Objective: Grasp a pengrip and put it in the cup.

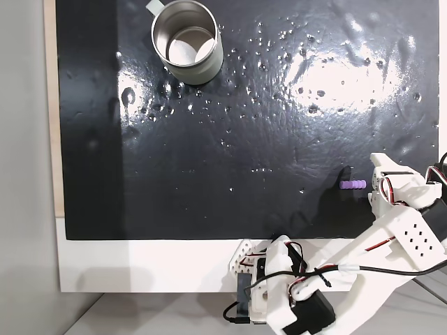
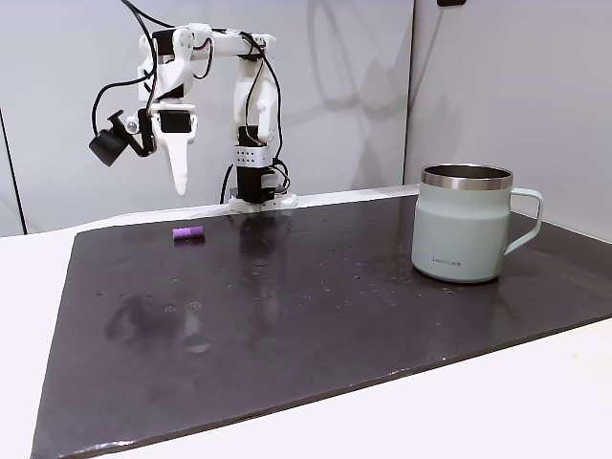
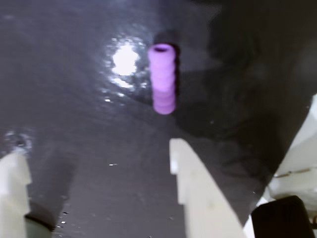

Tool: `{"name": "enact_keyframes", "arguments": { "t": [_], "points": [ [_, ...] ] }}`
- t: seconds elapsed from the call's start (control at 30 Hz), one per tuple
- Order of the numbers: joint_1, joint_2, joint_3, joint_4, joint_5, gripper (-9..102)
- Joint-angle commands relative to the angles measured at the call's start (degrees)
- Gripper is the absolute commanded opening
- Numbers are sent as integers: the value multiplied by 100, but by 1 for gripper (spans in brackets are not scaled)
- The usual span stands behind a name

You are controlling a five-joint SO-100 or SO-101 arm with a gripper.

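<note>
Just ahead of the white two-finger gripper (image 3: 96, 153), beyond its spread, empty fingertips, the small purple ribbed rubber pengrip (image 3: 163, 78) lies on its side on the glossy black mat (image 3: 64, 89), nearer the right-hand finger in the wrist view. From the side, the gripper (image 2: 178, 180) hangs above the mat with the pengrip (image 2: 188, 232) almost beneath it, seemingly not touching. Far across the mat from the gripper, well apart from it, stands the upright silver-grey metal cup (image 1: 187, 42) with its side handle.
</note>
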Motion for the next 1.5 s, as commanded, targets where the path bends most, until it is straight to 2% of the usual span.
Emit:
{"name": "enact_keyframes", "arguments": {
  "t": [0.0, 0.33, 0.77, 1.17, 1.33, 1.47],
  "points": [
    [53, -211, -466, 88, -97, 29],
    [158, -580, 176, -141, -97, 28],
    [281, -1819, -158, -404, 70, 22],
    [281, -2197, -448, -404, 211, 0],
    [281, -2197, -519, -352, 229, 0],
    [193, -2092, -967, 26, 466, 0]
  ]
}}
